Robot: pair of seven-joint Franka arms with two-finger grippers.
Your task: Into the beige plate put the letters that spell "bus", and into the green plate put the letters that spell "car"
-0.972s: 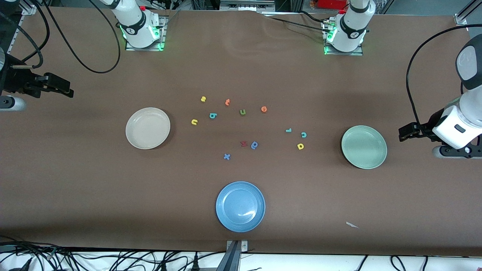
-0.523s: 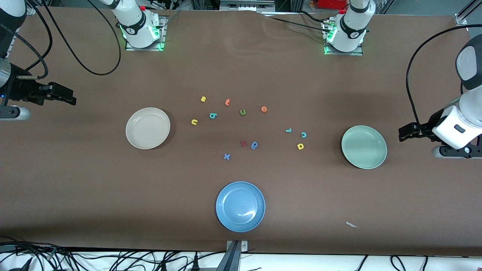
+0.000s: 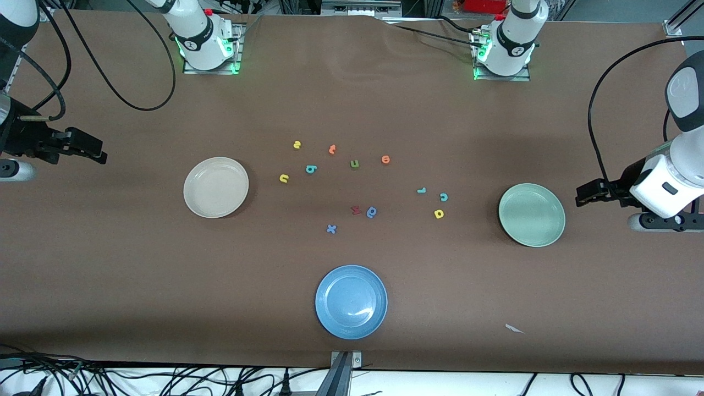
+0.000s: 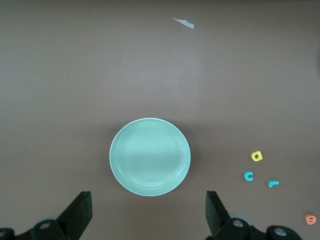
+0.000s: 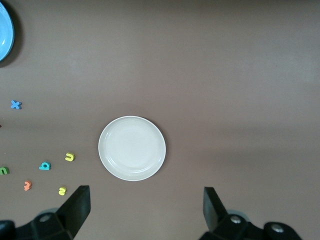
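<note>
Brown table (image 3: pixel 137 264) bears beige plate (image 3: pixel 215 187); green plate (image 3: pixel 531 214); blue plate (image 3: pixel 351 301); scattered letters (image 3: pixel 372 212).

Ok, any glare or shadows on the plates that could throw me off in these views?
Front view: a small bright glint on the blue plate, soft shadow bands across the table; beige plate and green plate evenly lit. Left wrist view: faint sheen on the green plate. Right wrist view: beige plate clean, sharp.

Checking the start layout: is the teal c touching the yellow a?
Apart. The left wrist view shows bare table between the teal c and the yellow a.
</note>
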